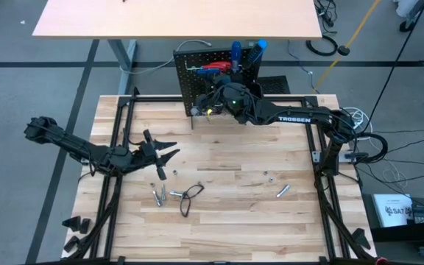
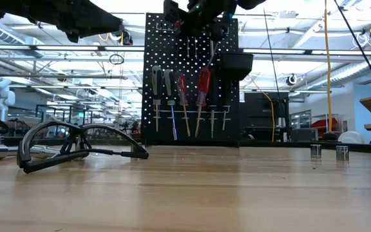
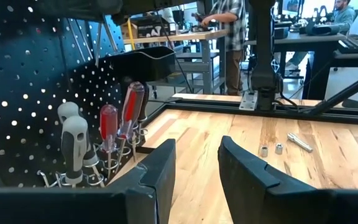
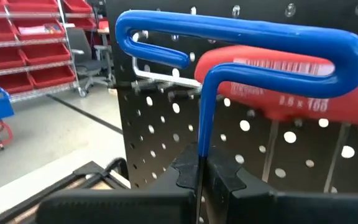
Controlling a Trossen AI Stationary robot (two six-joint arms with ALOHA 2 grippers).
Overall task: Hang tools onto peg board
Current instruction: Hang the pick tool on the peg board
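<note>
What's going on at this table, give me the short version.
The right gripper is shut on the shaft of a blue-handled hex key, holding it up against the peg board near a metal hook. Several screwdrivers already hang there. The left gripper is open over the table, with a pair of black safety glasses and small silver bits lying nearby.

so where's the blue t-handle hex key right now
The blue T-handle hex key is pinched in the right gripper, up against the peg board.

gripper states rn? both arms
Left gripper: open, holding nothing, over the table.
Right gripper: shut on the blue-handled hex key, at the peg board.
</note>
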